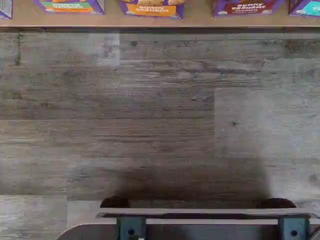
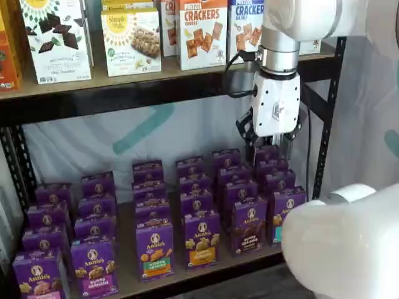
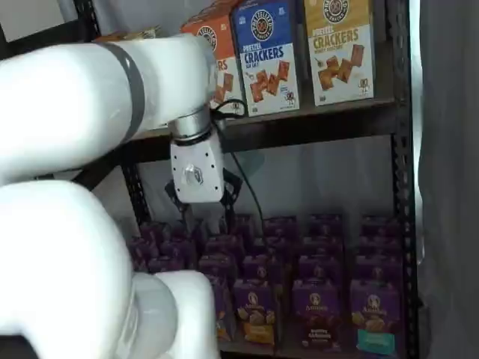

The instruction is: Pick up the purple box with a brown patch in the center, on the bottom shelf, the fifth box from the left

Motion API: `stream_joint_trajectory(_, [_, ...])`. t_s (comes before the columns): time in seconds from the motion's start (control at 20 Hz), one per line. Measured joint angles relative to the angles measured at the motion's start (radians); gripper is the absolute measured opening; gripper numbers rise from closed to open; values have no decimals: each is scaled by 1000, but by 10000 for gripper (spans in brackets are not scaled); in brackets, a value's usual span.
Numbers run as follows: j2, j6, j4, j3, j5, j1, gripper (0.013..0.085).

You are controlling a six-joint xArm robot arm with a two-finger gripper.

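The purple box (image 2: 249, 225) with dark brown cookies stands upright in the front row of the bottom shelf (image 2: 209, 269), with more purple cartons lined up behind it. It also shows in a shelf view (image 3: 316, 310), and in the wrist view (image 1: 245, 7) only its lower part shows on the tan board (image 1: 200, 21). My gripper (image 2: 272, 156) hangs fingers down, open and empty, higher than the box and a little to its right in the picture. It also shows in a shelf view (image 3: 203, 221), left of the box and higher.
A purple carton with golden cookies and an orange band (image 2: 201, 240) stands left of the box, and one with a teal patch (image 2: 285, 213) right of it. Cracker boxes (image 2: 201, 34) fill the upper shelf. The wrist view shows grey plank floor (image 1: 160, 120) and the dark mount (image 1: 200, 222).
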Motion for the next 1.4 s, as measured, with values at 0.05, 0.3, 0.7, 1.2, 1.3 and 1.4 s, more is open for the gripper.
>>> stream_joint_trajectory(0.05, [-5, -10, 13, 4, -6, -7, 850])
stream_joint_trajectory(0.3, [-38, -79, 94, 26, -42, -61, 850])
stream_joint_trajectory(0.7, [27, -76, 61, 41, -47, -63, 850])
stream_joint_trajectory(1.2, [174, -75, 23, 122, -302, -58, 850])
stream_joint_trajectory(1.3, [229, -74, 10, 124, -374, -61, 850])
stream_joint_trajectory(1.4, [299, -61, -21, 121, -468, -62, 850])
